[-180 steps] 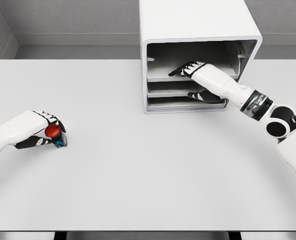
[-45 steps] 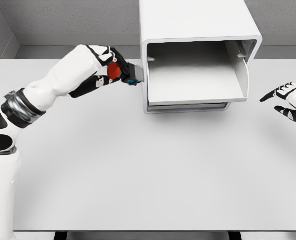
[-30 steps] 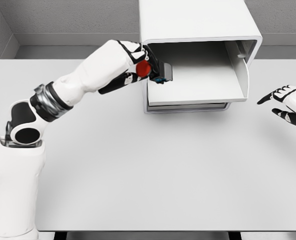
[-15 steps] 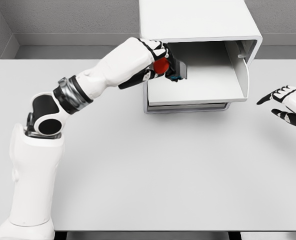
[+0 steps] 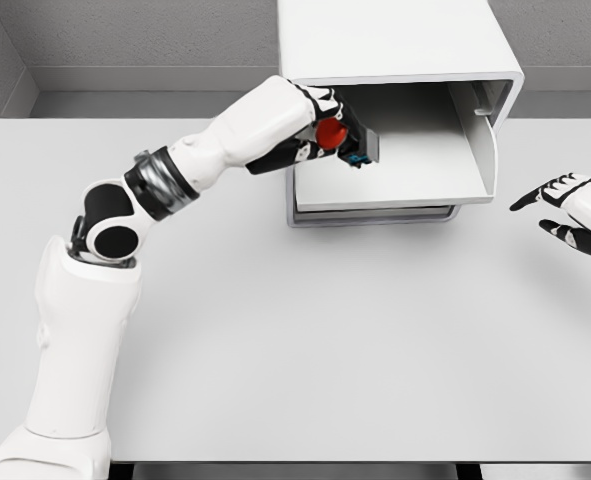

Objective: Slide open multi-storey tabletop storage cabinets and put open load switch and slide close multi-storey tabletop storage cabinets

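Surface (image 5: 275,350): matt, smooth, pale grey. Cabinet (image 5: 395,40): smooth white shell, satin, plastic-looking. Load switch (image 5: 347,140): glossy red button, dark body. Left hand (image 5: 310,120): glossy white casing, black joints.

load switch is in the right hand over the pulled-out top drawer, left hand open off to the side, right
Not quite: the hands are swapped. The head view shows the left hand holding the load switch over the pulled-out top drawer, while the right hand is open off to the side.
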